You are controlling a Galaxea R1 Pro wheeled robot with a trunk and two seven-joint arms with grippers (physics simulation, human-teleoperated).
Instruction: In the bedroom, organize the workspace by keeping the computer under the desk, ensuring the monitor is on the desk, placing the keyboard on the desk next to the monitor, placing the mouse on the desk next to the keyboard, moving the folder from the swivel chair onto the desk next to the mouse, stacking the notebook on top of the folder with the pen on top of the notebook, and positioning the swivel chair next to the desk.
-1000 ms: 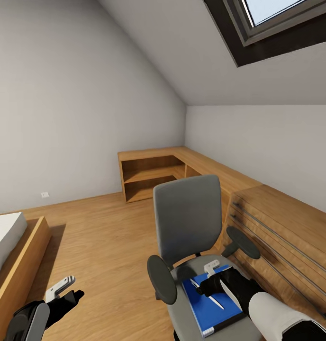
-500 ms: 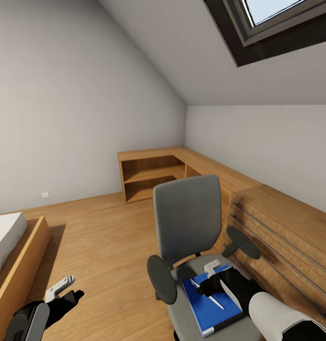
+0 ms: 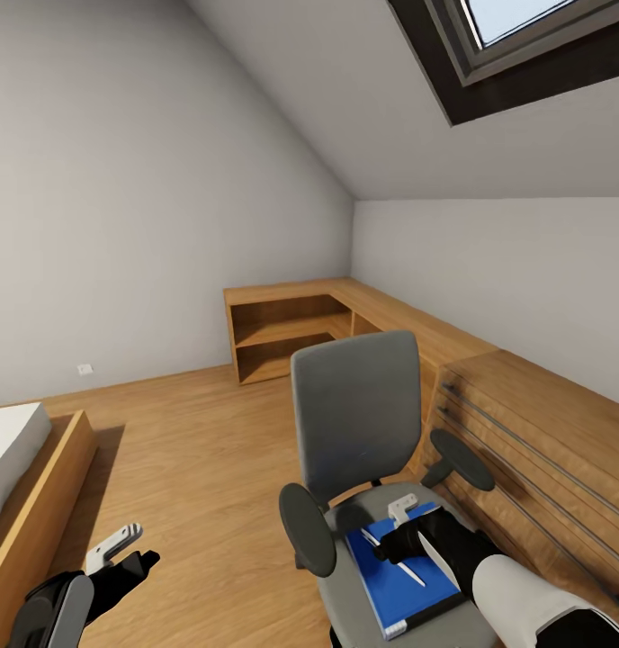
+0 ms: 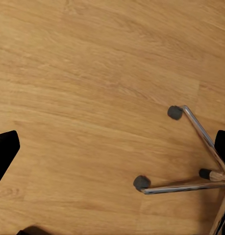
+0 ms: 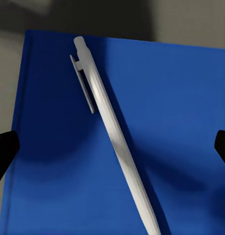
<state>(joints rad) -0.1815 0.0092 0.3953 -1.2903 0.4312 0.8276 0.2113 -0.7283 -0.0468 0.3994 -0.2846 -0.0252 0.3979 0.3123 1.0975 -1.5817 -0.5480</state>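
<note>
1. One bed (image 3: 13,477) with a wood frame and white mattress sits at the far left, on the wood floor (image 3: 192,450).
2. One left gripper (image 3: 121,553) hangs low over bare floor, well apart from the chair; its two fingers stand spread with nothing between them. Its wrist camera looks down on planks and the chair's chrome base (image 4: 190,161) — dark casters visible there.
3. One low light-wood cabinet (image 3: 291,333) with open shelves runs along the far wall and turns down the right side.
4. One swivel chair (image 3: 359,432) stands in the middle, grey back upright, two black armrests — one each side of the seat.
5. One folder (image 3: 399,580), bright blue, lies flat on the chair seat.
6. One pen (image 5: 112,142), white, lies slantwise on the folder's cover, touching it.
7. One right gripper (image 3: 395,544) hovers just above folder and pen, fingers parted wide on either side, gripping nothing.
8. One skylight (image 3: 525,36) sits in the sloped ceiling, upper right.
</note>
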